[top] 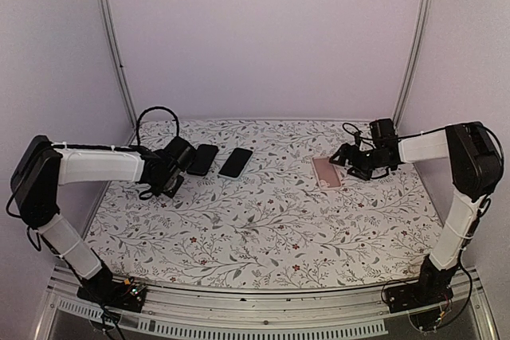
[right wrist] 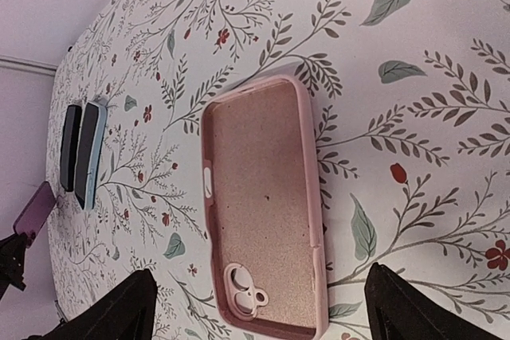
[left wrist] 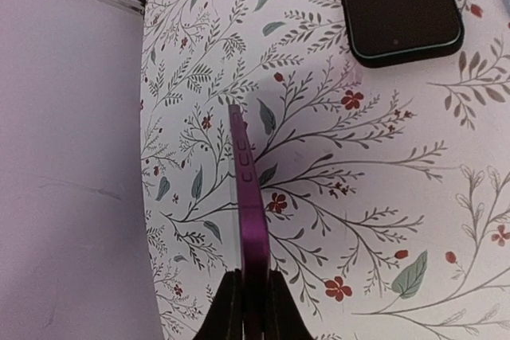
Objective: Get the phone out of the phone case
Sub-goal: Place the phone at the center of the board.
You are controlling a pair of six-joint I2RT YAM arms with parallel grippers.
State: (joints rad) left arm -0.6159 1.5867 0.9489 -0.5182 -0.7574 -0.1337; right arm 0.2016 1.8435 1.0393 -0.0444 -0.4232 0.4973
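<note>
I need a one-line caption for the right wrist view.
Empty pink rectangular phone case lies face-up on the floral tablecloth, between the open right fingers.

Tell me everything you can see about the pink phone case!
The pink phone case is empty and lies flat, open side up, on the flowery tablecloth. It looks soft and rubbery, with a raised rim, a fuzzy-looking inside and a camera cutout with two round holes at one end. Only the cloth touches it. The right gripper hangs open at the camera end, its fingers clear of the case.
</note>
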